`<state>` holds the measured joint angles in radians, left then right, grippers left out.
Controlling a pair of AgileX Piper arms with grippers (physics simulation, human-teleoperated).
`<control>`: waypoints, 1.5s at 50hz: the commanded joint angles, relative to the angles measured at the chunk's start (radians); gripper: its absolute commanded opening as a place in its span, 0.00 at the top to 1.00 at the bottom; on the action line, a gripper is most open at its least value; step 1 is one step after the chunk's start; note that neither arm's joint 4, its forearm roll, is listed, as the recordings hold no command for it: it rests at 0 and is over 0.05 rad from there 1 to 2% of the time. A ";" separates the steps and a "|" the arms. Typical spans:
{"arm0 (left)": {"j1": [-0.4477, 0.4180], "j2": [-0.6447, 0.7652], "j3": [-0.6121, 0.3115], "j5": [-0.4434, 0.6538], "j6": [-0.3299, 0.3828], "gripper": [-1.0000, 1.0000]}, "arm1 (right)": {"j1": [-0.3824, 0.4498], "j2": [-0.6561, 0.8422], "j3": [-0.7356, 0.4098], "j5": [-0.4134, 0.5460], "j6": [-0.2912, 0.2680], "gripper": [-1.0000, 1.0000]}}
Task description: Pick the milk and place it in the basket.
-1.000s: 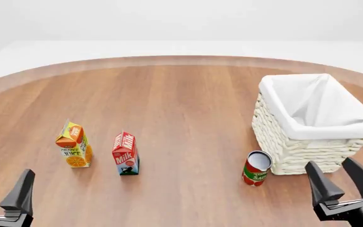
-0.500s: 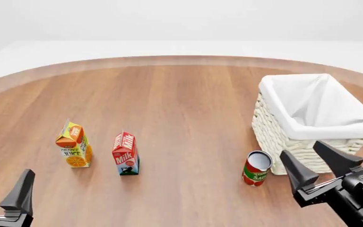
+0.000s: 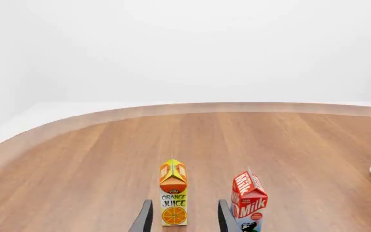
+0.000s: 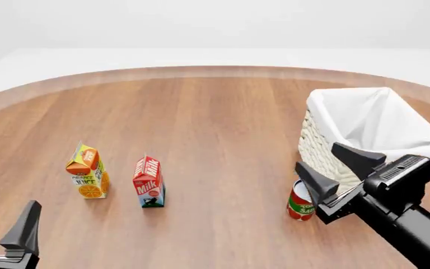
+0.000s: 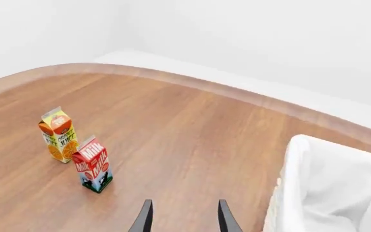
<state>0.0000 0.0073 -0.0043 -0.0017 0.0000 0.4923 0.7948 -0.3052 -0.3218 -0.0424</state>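
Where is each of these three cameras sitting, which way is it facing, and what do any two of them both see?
Front view: fixed above and behind the arms, looking down the table; shows the left gripper and right gripper, both open.
Left wrist view: behind the left gripper, low, facing the orange juice carton; only fingertips show.
Right wrist view: behind the right gripper, higher, facing the milk with the basket beside; only fingertips show.
Shared: both wrist views see milk and juice.

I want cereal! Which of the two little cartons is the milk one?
The red carton with white "Milk" lettering, standing upright just right of the orange-yellow juice carton in the front view. The juice one shows an orange slice instead.
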 commanded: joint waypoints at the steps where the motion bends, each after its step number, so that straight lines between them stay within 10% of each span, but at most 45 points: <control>1: 0.000 0.000 0.000 0.000 0.000 0.00 | 0.064 0.096 -0.124 0.050 -0.008 0.00; 75: 0.000 0.000 0.000 0.000 0.000 0.00 | 0.229 0.672 -0.812 0.414 0.430 0.00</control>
<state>0.0000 0.0073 -0.0043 -0.0017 0.0000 0.6995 1.4083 -1.0641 0.0804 0.3203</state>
